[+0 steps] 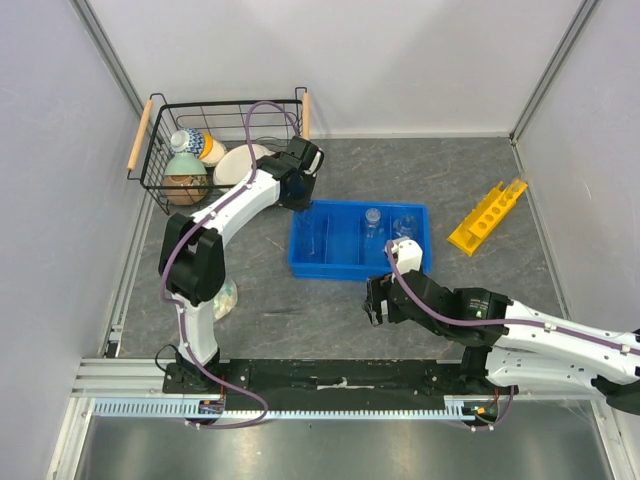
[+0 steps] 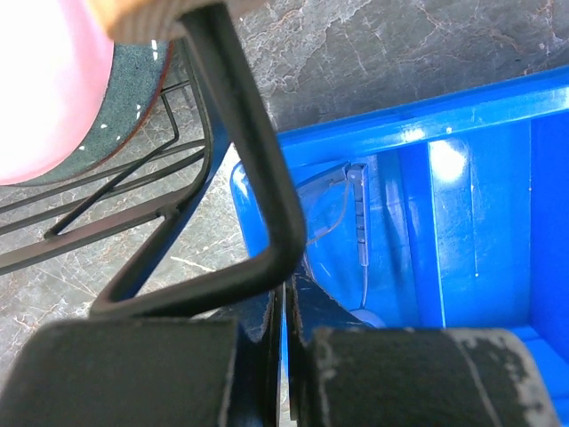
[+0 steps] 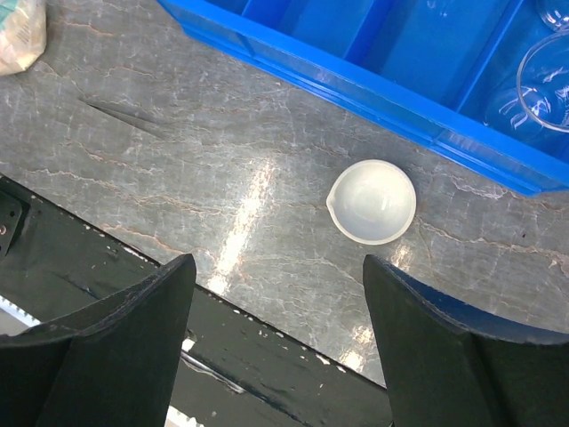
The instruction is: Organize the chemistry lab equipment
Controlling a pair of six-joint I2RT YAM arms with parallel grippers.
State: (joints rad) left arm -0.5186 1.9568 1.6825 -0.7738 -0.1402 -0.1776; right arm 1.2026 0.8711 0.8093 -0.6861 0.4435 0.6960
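Note:
A blue tray (image 1: 345,262) in the middle of the table holds clear glass vessels (image 1: 373,221) and thin tubes (image 1: 320,236). My left gripper (image 1: 304,188) is at the tray's far left corner. In the left wrist view its jaws (image 2: 285,307) are shut above the tray's thin blue wall (image 2: 258,209), and a glass tube (image 2: 361,218) lies inside. My right gripper (image 1: 377,301) is open above the table in front of the tray. A small white dish (image 3: 372,202) lies just beyond its open fingertips (image 3: 277,267). A yellow rack (image 1: 487,216) lies at the right.
A black wire basket (image 1: 160,140) with pastel bowls stands at the back left, and its thick black wire (image 2: 253,169) crosses close to my left fingers. A pale cup (image 1: 224,296) sits by the left arm. A glass beaker (image 3: 544,82) stands in the tray's right compartment.

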